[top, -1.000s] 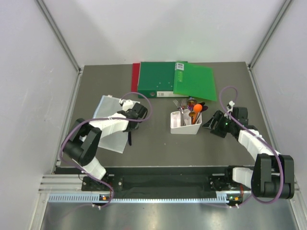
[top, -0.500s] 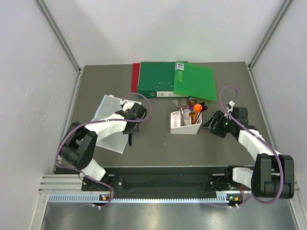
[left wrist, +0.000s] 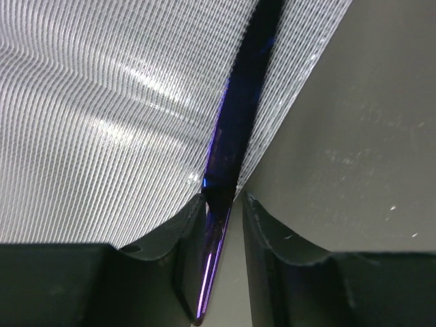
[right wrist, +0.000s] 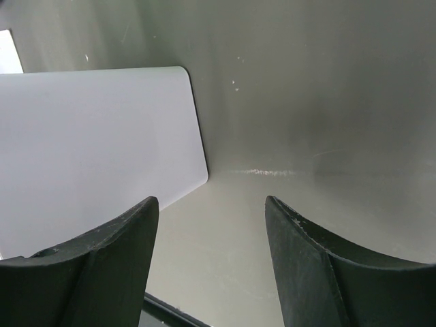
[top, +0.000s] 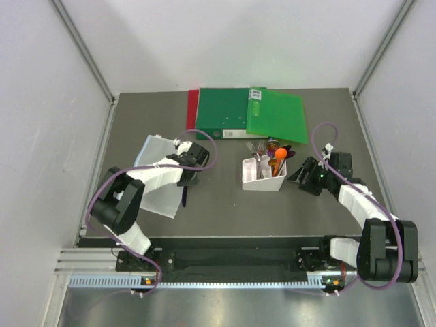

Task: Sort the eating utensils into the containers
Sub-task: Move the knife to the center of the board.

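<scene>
**Last piece on the table: left arm goes for the dark blue utensil**

The left gripper [left wrist: 223,199] is down low at the right edge of the clear plastic sheet [left wrist: 102,122], and the dark blue utensil [left wrist: 242,122] runs straight between its fingers. One finger [left wrist: 182,235] touches the handle. On the other side a thin sliver of table shows, so I cannot tell whether the pinch is firm or a touch short. The utensil lies flat, half on the sheet and half on the dark table.

From overhead, the left arm is folded back on itself with its elbow near the table edge and its wrist pitched down over the utensil. Over on the other side, the right gripper [right wrist: 211,201] sits low with its fingers spread wide and nothing between them, just beside the white bin [right wrist: 95,157].

That bin, well to the right of the left gripper, already bristles with utensils [top: 272,160], an orange spoon [top: 280,154] among them. So this looks like the pickup of the final piece. Next call, as I read it: make the clamp sure, lift without dragging the flimsy sheet along, then carry across to the bin.
</scene>
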`<state>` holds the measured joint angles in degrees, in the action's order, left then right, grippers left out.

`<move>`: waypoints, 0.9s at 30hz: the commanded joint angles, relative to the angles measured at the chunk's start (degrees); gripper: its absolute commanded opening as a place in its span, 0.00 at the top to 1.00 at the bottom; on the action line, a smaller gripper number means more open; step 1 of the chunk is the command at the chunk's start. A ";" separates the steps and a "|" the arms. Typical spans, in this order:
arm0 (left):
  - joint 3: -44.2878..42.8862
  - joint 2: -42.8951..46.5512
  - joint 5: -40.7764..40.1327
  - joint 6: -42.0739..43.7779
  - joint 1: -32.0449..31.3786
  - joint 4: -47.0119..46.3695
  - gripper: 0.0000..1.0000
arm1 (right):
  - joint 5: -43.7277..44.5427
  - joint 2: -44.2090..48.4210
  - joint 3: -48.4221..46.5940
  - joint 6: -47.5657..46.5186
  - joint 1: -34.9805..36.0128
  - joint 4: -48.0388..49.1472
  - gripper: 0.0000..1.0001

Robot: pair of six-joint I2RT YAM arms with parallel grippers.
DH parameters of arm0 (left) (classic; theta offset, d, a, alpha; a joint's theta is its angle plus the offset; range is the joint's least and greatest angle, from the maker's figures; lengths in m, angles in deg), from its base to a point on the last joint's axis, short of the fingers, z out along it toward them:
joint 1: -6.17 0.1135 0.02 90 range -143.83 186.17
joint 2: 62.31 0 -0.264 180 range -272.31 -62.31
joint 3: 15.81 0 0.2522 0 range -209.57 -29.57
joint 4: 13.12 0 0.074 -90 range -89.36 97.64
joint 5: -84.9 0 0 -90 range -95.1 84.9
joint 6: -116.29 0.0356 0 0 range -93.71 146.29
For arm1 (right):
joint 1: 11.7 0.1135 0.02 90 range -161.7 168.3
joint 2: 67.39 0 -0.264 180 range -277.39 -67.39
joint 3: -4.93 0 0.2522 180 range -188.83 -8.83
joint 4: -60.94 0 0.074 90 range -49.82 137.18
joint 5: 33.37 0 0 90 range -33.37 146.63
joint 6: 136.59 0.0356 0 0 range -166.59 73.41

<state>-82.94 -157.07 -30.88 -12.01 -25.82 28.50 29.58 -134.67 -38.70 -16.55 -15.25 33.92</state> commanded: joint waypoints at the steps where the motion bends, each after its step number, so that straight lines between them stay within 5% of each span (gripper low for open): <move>1: 2.03 -3.06 5.65 0.86 1.40 -0.79 0.69 | -0.02 0.66 -0.19 -0.33 -0.40 1.30 0.36; 12: 2.21 -0.95 8.46 4.81 2.54 3.25 0.60 | -0.11 1.10 0.16 0.46 -0.40 1.83 0.36; 27: 5.64 -3.24 20.67 8.51 2.90 1.68 0.80 | 0.77 5.14 1.74 3.00 -0.40 1.66 0.37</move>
<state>-81.95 -156.15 -20.48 -4.12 -22.52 25.64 29.87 -132.42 -36.69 -14.45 -15.25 34.16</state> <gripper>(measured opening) 0.260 0.639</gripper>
